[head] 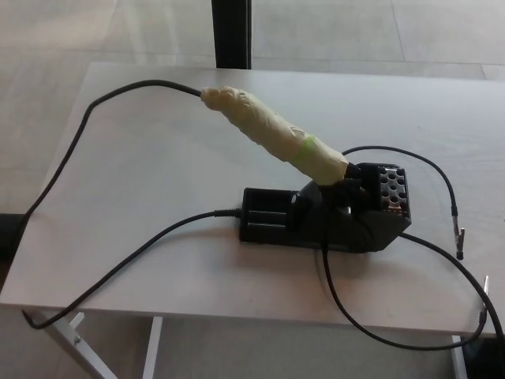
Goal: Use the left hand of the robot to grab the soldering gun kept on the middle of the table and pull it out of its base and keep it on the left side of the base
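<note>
Soldering gun (272, 134), tape-wrapped, seated tilted in black base (323, 217); no legible writing; hands, fingers out of frame.

Soldering gun (272, 134), handle wrapped in cream tape with a green strip, sits tilted in its black base (327, 213) mid-desk (142, 158). Black cables (118, 260) trail off left and right. No robot hand visible.
</note>
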Controlling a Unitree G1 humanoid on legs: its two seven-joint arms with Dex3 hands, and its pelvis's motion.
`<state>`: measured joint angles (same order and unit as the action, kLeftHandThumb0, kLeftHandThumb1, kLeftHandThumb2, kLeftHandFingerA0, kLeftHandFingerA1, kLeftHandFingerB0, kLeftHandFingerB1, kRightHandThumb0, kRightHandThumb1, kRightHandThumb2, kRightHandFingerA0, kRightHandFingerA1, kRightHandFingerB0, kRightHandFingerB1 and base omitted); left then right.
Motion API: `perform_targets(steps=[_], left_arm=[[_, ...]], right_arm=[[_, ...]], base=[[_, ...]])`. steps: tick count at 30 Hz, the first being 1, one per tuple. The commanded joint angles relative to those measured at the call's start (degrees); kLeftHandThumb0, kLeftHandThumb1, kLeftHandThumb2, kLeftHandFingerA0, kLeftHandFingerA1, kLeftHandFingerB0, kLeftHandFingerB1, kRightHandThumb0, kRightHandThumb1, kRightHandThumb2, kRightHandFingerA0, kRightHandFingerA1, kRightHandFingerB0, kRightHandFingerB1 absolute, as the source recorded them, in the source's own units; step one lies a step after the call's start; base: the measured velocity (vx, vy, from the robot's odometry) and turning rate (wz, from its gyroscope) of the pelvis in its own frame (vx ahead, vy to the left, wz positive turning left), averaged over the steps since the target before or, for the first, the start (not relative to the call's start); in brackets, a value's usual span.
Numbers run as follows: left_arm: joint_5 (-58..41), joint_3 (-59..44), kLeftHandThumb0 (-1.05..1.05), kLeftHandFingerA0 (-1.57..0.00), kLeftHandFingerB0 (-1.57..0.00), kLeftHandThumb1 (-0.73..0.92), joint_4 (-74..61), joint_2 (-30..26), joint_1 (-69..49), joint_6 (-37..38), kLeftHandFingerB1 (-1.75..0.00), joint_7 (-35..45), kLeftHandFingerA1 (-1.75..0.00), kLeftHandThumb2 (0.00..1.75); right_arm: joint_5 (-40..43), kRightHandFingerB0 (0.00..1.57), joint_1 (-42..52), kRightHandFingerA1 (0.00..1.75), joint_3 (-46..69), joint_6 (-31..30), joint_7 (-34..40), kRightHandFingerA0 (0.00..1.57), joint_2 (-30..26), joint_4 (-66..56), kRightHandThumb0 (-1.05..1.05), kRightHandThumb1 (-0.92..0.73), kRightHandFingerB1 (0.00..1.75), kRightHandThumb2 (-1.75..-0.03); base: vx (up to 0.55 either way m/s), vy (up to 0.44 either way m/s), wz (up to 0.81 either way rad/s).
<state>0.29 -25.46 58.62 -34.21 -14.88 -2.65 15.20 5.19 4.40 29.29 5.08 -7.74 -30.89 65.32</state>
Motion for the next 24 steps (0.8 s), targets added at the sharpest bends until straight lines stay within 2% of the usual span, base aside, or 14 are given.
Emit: perform_targets(steps=[1, 2, 4, 5, 6, 7, 8, 9, 12, 17, 20, 21, 23, 24], left_arm=[[-5.9, -3.9, -0.51, -0.59, -0.60, 0.69, -3.6, -2.1, 6.9, -4.2, -0.54, -1.2, -0.69, 0.61], [-6.0, -4.5, -0.51, -0.65, -0.66, 0.67, -4.9, -1.8, 10.3, -2.0, -0.53, -3.2, -0.66, 0.60], [-6.0, -5.1, -0.51, -0.65, -0.66, 0.67, -5.2, -1.6, 10.5, -1.5, -0.53, -3.7, -0.66, 0.60], [-8.7, -6.8, -0.52, -0.81, -0.73, 0.64, -16.5, -0.4, 16.3, -1.2, -0.51, -5.0, -0.78, 0.59], [-8.6, -7.0, -0.52, -0.81, -0.73, 0.64, -16.9, -0.2, 16.2, -1.5, -0.51, -5.0, -0.78, 0.59], [-7.5, -5.5, -0.55, -0.70, -0.63, 0.66, -20.1, -1.2, 19.7, -1.2, -0.44, -4.6, -0.63, 0.60], [-7.5, -5.4, -0.55, -0.70, -0.63, 0.66, -22.0, -1.2, 21.1, -1.5, -0.44, -4.6, -0.63, 0.60], [-6.9, -3.4, -0.48, -0.65, -0.53, 0.68, -29.7, -1.8, 26.2, -4.3, -0.40, -4.5, -0.51, 0.61], [-4.2, 2.9, -0.35, -0.42, -0.36, 0.73, -40.9, -4.2, 35.8, -10.2, -0.43, -0.9, -0.51, 0.61], [-0.8, 10.4, -0.37, -0.46, -0.40, 0.70, -42.3, -4.8, 47.9, -11.0, -0.41, 3.0, -0.49, 0.60], [1.0, 16.2, -0.47, -0.52, -0.47, 0.69, -44.7, -2.6, 54.8, -13.2, -0.44, 4.9, -0.59, 0.60], [3.6, 20.9, -0.53, -0.42, -0.44, 0.70, -47.5, -2.0, 57.4, -13.8, -0.45, 7.6, -0.62, 0.61], [3.4, 23.3, -0.48, -0.45, -0.47, 0.68, -48.9, -0.8, 58.8, -14.2, -0.48, 8.2, -0.66, 0.60], [5.3, 27.3, -0.48, -0.50, -0.50, 0.68, -50.4, 0.2, 60.2, -12.7, -0.48, 10.2, -0.65, 0.60]], right_arm=[[2.6, 0.08, -0.5, 1.39, 0.7, 2.5, -2.4, 0.91, -1.7, 1.7, -1.05, -0.49, 0.85, -1.27], [2.7, 0.09, -0.5, 1.38, 0.7, 2.7, -2.6, 0.88, -1.7, 1.7, -1.05, -0.48, 0.85, -1.27], [2.7, 0.09, -0.3, 1.38, 0.5, 2.9, -2.7, 0.88, -1.7, 1.9, -1.05, -0.48, 0.85, -1.27], [2.7, 0.10, -0.3, 1.38, 0.4, 2.8, -2.4, 0.89, -1.8, 1.6, -1.05, -0.49, 0.85, -1.28], [2.7, 0.10, -0.3, 1.38, 0.3, 2.8, -2.4, 0.89, -1.8, 1.6, -1.05, -0.49, 0.85, -1.28], [2.6, 0.10, -0.4, 1.36, 0.2, 3.2, -2.7, 0.88, -1.9, 2.1, -1.05, -0.51, 0.83, -1.28], [2.4, 0.10, -0.5, 1.36, 0.1, 3.1, -2.4, 0.88, -2.1, 2.5, -1.05, -0.51, 0.83, -1.28], [2.4, 0.08, -0.7, 1.37, 0.1, 3.1, -2.8, 0.88, -2.3, 3.1, -1.05, -0.49, 0.84, -1.27], [2.6, 0.08, -0.7, 1.36, 0.3, 2.9, -2.7, 0.89, -2.3, 3.1, -1.05, -0.50, 0.86, -1.27], [2.3, 0.06, -0.7, 1.37, 0.0, 2.8, -2.9, 0.91, -2.6, 2.5, -1.05, -0.50, 0.90, -1.28], [2.2, 0.08, -0.7, 1.32, -0.1, 3.1, -3.1, 0.88, -2.8, 2.9, -1.05, -0.53, 0.93, -1.27], [1.8, 0.02, -0.6, 1.38, -0.5, 3.4, -3.0, 1.21, -2.9, 2.9, -0.70, -0.24, 0.79, -1.12], [1.7, 0.00, -0.5, 1.38, -0.5, 3.5, -3.5, 1.20, -3.2, 2.8, -0.72, -0.23, 0.79, -1.12], [1.8, 0.00, -0.5, 1.54, -0.5, 3.4, -3.4, 0.74, -3.2, 2.8, -1.05, -0.62, 1.32, -0.96]], base=[[0.00, 0.000, 0.00], [0.00, 0.000, 0.00], [0.00, 0.000, 0.00], [0.00, 0.000, 0.00], [0.00, 0.000, 0.00], [0.00, 0.000, 0.00], [0.00, 0.000, 0.00], [0.00, 0.000, 0.00], [0.00, 0.000, 0.00], [0.00, 0.000, 0.00], [0.00, 0.000, 0.00], [0.00, 0.000, 0.00], [0.00, 0.000, 0.00], [0.00, 0.000, 0.00]])
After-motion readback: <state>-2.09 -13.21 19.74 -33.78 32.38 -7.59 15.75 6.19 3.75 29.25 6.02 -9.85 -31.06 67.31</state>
